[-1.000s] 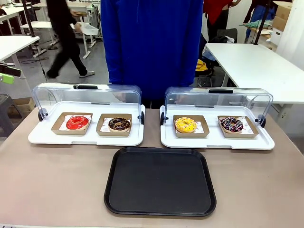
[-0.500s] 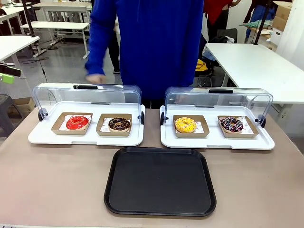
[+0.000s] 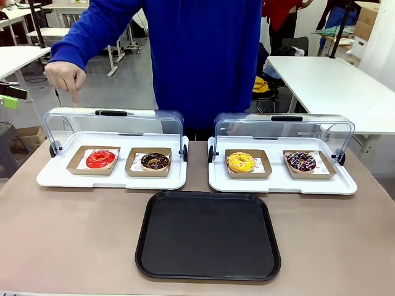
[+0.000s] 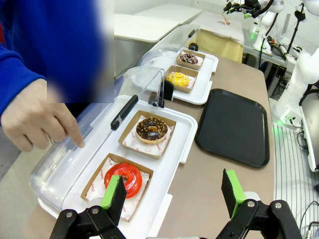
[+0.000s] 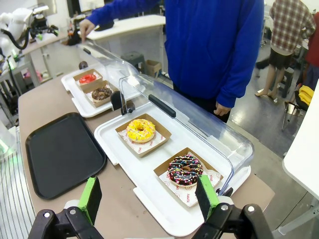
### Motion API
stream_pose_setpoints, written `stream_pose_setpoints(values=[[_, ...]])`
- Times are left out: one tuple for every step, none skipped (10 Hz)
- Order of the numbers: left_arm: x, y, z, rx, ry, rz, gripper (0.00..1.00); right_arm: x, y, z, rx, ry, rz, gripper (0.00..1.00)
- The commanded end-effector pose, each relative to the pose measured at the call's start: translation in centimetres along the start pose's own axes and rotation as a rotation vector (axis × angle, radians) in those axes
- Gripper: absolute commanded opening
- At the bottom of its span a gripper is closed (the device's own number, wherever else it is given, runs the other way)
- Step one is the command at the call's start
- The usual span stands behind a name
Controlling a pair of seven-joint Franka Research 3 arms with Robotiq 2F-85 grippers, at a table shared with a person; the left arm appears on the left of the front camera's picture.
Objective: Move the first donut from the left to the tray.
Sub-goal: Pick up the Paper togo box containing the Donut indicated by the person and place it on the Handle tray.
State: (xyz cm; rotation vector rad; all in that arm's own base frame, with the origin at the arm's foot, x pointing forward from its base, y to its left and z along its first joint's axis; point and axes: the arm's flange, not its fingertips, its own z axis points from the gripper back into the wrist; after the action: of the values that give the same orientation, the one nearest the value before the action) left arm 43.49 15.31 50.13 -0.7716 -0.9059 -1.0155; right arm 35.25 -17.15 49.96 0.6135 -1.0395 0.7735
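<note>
The red-glazed donut lies in its small cardboard box at the left end of the left white tray; the left wrist view has the same donut just beyond my fingers. The black tray lies bare at the table's front middle, also visible as the black tray and the black tray. My left gripper hangs open above the table edge near the red donut. My right gripper stands open high up, off to the right of the right white tray. The person's hand points down above the left lid.
A chocolate donut sits beside the red one. The right white tray holds a yellow donut and a sprinkled chocolate donut. Both clear domed lids stand raised behind the trays. The person in blue stands at the far edge.
The person's arm has swung out to the left and the hand now points downward above the left lid. A passer-by behind has left the view. Donuts and trays are unmoved.
</note>
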Motion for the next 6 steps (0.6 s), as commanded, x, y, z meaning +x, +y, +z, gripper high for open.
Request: stream_pose_setpoints(values=[[0.05, 0.01, 0.08, -0.007, -0.008, -0.013, 1.0, 0.25, -0.32, -0.08, -0.003, -0.027, 0.029, 1.0], [0.05, 0.01, 0.08, -0.007, -0.008, -0.013, 1.0, 0.25, -0.32, -0.08, -0.003, -0.027, 0.029, 1.0], [0.05, 0.01, 0.08, -0.007, -0.008, -0.013, 1.0, 0.25, -0.32, -0.08, -0.003, -0.027, 0.029, 1.0], [0.05, 0.01, 0.08, -0.007, -0.008, -0.013, 1.0, 0.25, -0.32, -0.08, -0.003, -0.027, 0.029, 1.0], [0.05, 0.01, 0.08, -0.007, -0.008, -0.013, 1.0, 0.25, -0.32, -0.08, -0.003, -0.027, 0.029, 1.0], [0.05, 0.01, 0.08, -0.007, -0.008, -0.013, 1.0, 0.25, -0.32, -0.08, -0.003, -0.027, 0.029, 1.0]])
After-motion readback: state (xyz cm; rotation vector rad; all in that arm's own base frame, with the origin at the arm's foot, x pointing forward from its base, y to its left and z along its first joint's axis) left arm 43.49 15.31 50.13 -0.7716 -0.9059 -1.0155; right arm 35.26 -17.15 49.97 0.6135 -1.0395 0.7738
